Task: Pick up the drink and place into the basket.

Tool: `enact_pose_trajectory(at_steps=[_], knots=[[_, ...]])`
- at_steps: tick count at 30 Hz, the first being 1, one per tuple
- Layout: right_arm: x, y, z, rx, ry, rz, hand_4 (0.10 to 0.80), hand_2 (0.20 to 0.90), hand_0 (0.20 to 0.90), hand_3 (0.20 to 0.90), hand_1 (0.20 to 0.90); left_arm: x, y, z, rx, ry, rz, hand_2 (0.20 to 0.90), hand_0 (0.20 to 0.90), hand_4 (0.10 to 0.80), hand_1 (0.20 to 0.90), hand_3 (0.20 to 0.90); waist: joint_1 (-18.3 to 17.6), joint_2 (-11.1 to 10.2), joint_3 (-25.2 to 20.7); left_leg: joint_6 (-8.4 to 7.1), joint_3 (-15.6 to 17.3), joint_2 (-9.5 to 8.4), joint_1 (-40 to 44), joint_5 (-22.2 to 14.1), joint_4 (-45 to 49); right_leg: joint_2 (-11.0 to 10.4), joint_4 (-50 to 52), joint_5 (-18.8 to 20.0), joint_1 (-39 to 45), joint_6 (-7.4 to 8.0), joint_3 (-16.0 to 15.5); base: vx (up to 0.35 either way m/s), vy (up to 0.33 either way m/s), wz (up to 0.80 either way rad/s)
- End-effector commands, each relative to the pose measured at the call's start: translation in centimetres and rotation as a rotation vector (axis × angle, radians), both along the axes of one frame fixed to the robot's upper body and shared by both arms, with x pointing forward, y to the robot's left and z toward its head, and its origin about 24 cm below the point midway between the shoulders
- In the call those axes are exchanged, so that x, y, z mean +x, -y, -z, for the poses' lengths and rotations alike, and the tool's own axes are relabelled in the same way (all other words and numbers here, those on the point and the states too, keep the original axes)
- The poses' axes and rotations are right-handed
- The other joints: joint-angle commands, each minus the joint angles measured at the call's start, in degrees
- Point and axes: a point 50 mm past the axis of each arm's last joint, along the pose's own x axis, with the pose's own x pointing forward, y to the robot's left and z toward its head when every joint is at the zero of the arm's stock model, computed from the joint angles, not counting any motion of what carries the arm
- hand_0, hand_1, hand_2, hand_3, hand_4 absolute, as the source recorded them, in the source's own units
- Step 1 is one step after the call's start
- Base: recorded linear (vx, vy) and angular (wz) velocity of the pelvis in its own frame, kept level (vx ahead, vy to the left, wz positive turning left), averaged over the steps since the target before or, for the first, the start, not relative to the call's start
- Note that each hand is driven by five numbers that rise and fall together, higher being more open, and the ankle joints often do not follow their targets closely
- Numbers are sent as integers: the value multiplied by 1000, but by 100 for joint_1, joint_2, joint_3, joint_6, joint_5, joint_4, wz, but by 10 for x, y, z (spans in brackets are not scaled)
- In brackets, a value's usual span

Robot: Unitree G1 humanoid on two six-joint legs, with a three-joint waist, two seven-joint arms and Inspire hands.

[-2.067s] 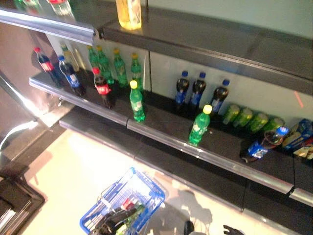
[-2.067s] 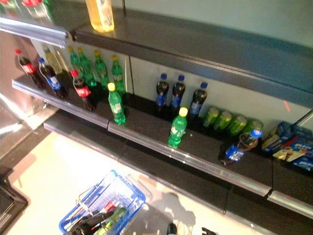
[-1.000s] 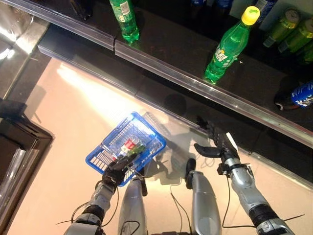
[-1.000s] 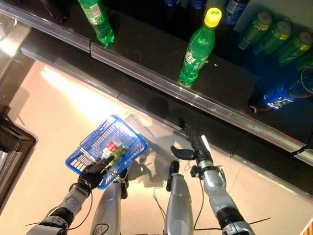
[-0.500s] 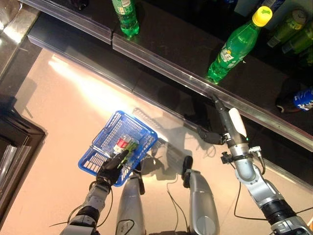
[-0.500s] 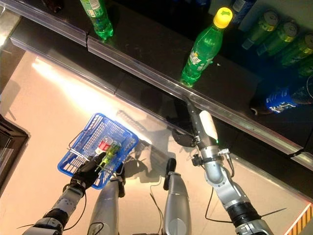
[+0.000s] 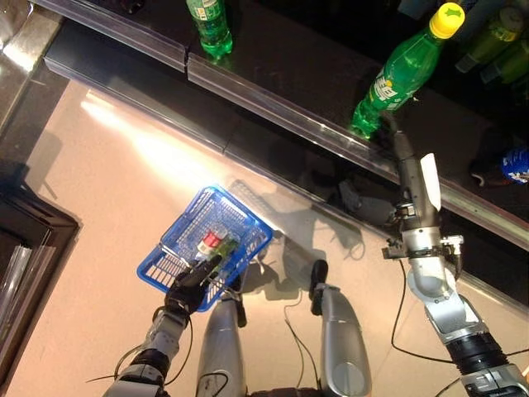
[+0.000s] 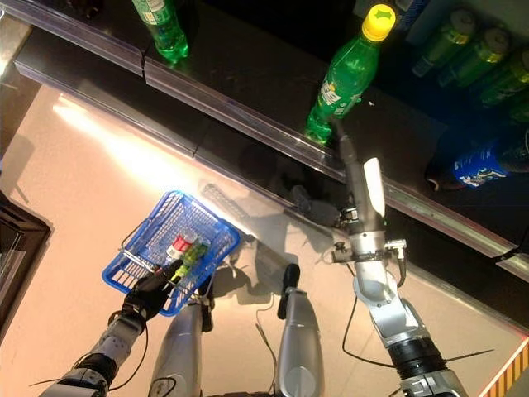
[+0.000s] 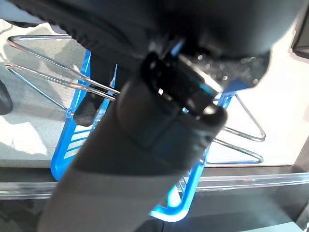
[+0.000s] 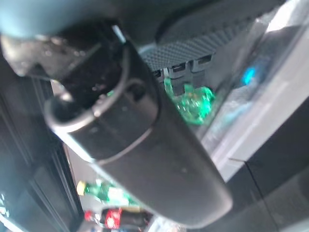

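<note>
The right hand reaches up to the shelf's front edge, its straight fingers at the base of a green bottle with a yellow cap; whether they touch it I cannot tell, and nothing is held. In the right wrist view the bottle's green base shows just past the dark fingers, beside the clear strip along the shelf edge.

That green bottle stands upright near the front edge, alone in its stretch of shelf. A second green bottle stands well apart from it toward the robot's left, also close to the front edge. Farther back on the right lie several green cans, how many I cannot tell, and one blue-labelled dark bottle stands upright.

The left hand is down low, curled round the wire handle of one blue basket, which hangs over the pale floor. The left wrist view shows the wire handles and the blue basket wall past the hand. In the basket lie a red-labelled bottle and something green just beside it.

Between the two green bottles the shelf front is bare. Open floor lies between the basket and the dark lower shelf edge.
</note>
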Motion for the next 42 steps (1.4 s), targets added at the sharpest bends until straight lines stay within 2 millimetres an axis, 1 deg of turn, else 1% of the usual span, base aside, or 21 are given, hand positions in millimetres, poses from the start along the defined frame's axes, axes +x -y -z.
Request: enact_pose_trajectory(at_steps=[1,5,12,20,24,29,34,36,42], knots=[[-14,6,-56,200,319,-72,800,900,900,900,900,-19,4,5,-49,85,36,300,300,100,300,200,-61,25,-243,278,258,-19,162,76,-44,-31,-178,160,208,260,226,0,0,0],[-15,11,-55,296,330,-89,800,900,900,900,900,-19,4,5,-59,85,30,300,300,100,300,200,-71,34,-222,287,282,-37,199,92,-80,-32,-213,173,248,243,204,0,0,0],[-14,12,-57,378,351,-100,800,900,900,900,900,-17,7,4,-65,86,28,300,300,100,300,200,-72,33,-173,309,331,-35,262,109,-117,-28,-249,192,309,228,173,0,0,0],[-11,11,-61,429,362,-103,800,900,900,900,900,-17,8,4,-62,84,31,300,300,100,300,200,-52,39,-152,325,370,-49,305,128,-165,-7,-290,212,350,224,154,0,0,0],[-11,10,-61,424,364,-105,800,900,900,900,900,-17,9,5,-59,84,40,300,300,100,300,200,-44,51,-136,338,375,-62,313,123,-164,-6,-312,219,371,216,148,0,0,0],[-7,13,-70,420,385,-116,800,900,900,900,900,-16,10,5,-53,80,55,300,300,100,300,200,-9,47,-110,336,373,-54,333,128,-171,3,-355,237,414,213,122,0,0,0],[6,19,-84,423,364,-128,800,900,900,900,900,-16,9,5,-45,72,77,300,300,100,300,200,80,57,-131,328,356,-50,373,138,-190,11,-400,248,472,206,73,0,0,0],[14,26,-92,440,354,-129,800,900,900,900,900,-15,9,4,-38,71,89,300,300,100,300,200,151,61,-138,326,329,-55,369,140,-175,7,-402,245,499,191,45,0,0,0],[27,45,-106,502,337,-107,800,900,900,900,900,-11,8,1,-25,64,121,300,300,100,300,200,264,79,-147,331,286,-62,362,137,-156,-6,-370,246,505,188,-10,3,-10,0]])
